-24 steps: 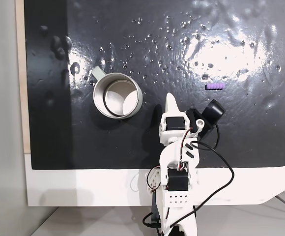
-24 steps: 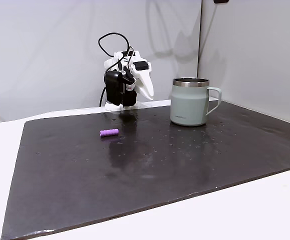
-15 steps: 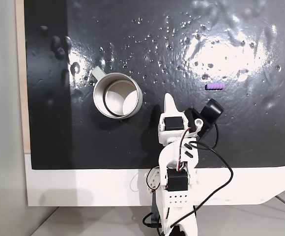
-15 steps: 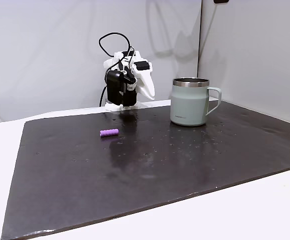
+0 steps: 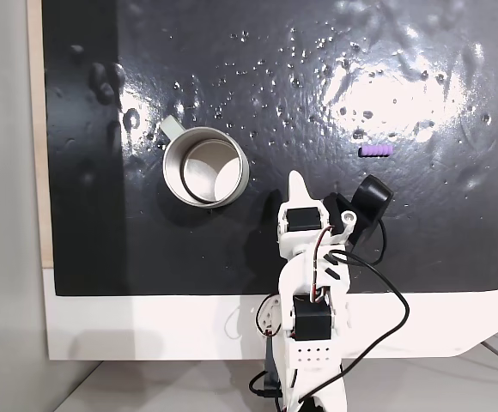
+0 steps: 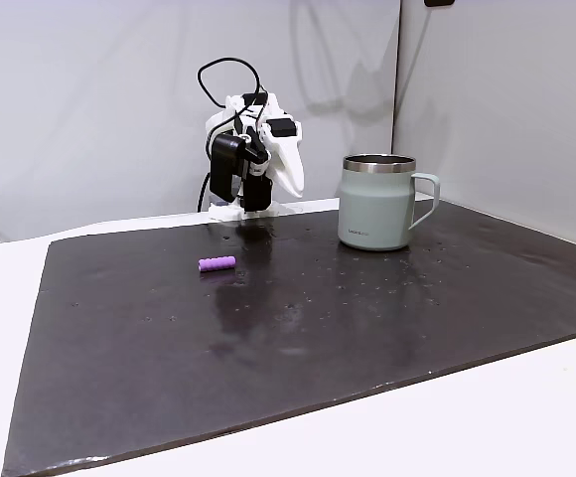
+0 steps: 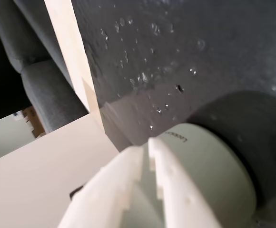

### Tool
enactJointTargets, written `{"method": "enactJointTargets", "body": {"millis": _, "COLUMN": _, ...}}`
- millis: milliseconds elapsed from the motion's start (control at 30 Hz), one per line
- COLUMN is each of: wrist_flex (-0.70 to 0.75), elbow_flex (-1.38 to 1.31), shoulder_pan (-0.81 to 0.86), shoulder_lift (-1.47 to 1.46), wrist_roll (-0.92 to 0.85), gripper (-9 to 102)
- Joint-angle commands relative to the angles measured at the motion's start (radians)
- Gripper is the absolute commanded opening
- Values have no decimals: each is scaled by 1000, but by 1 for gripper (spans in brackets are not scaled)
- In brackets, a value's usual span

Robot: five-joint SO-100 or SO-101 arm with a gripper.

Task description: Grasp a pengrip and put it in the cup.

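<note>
The silver metal cup (image 5: 183, 176) stands upright on the left part of the black mat, its grey tab handle (image 5: 170, 129) pointing up-left in a fixed view. The light-purple pengrip (image 5: 376, 151) lies alone on the mat, right of centre. My white gripper (image 5: 296, 178) hovers between them, near the mat's front edge, shut with nothing in it. In a fixed view from the side, the gripper (image 6: 295, 187) points down to the left of the cup (image 6: 375, 204), and the pengrip (image 6: 216, 263) lies nearer the camera. In the wrist view the shut fingers (image 7: 128, 171) overlap the cup's wall (image 7: 214, 166).
The wet, glossy black mat (image 5: 403, 69) covers most of the white table (image 5: 146, 326). A wooden strip (image 5: 34, 129) borders the mat's left side. A black cable (image 5: 386, 292) loops beside my arm. Grey upholstery (image 7: 38, 80) lies beyond the table edge.
My arm has shifted slightly: the gripper tip has drawn back a little toward the base and lifted a bit. Cup and pengrip have not moved.
</note>
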Motion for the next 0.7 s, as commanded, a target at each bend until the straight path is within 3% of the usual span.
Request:
{"method": "enactJointTargets", "body": {"millis": 0, "wrist_flex": 83, "elbow_flex": -268, "shoulder_pan": 12, "shoulder_lift": -150, "wrist_roll": -26, "gripper": 0}}
{"method": "enactJointTargets", "body": {"millis": 333, "wrist_flex": 425, "elbow_flex": -796, "shoulder_pan": 80, "shoulder_lift": -482, "wrist_roll": -94, "gripper": 2}}
{"method": "enactJointTargets", "body": {"millis": 667, "wrist_flex": 689, "elbow_flex": -1279, "shoulder_pan": 264, "shoulder_lift": -888, "wrist_roll": -149, "gripper": 4}}
